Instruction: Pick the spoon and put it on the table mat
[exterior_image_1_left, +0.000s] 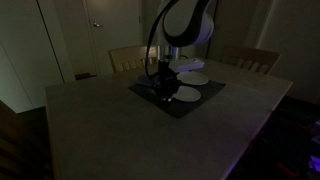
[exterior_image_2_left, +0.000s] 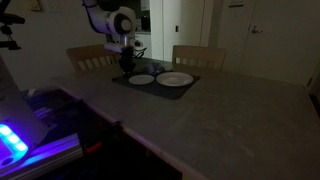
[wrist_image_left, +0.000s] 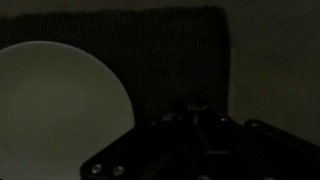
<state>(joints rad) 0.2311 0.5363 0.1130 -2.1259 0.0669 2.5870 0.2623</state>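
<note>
Wrist view is too dark for the jaws to be read: only the dark body of the gripper (wrist_image_left: 197, 128) is seen along the bottom edge, and how far it is open cannot be told. A small pale nub is seen just above that body; whether it is the spoon or a fingertip cannot be told. The spoon is not made out in any view, so its place is unknown; it may be held or hidden under the gripper.

The gripper is seen low over the table mat (wrist_image_left: 170, 40), pointed straight down at it in both exterior views, near the mat's edge. That pose is judged to fit a set-down onto bare mat, or a pick from it.

On the mat a pale plate (wrist_image_left: 55, 110) is seen beside the gripper, apart from it. In an exterior view two plates (exterior_image_2_left: 141, 79) (exterior_image_2_left: 175, 79) are seen side by side on the mat, so free mat is left mostly at its edges.

Beyond the mat, the table (exterior_image_1_left: 100, 130) is seen, with two chairs (exterior_image_1_left: 130, 58) behind the mat's far side.
</note>
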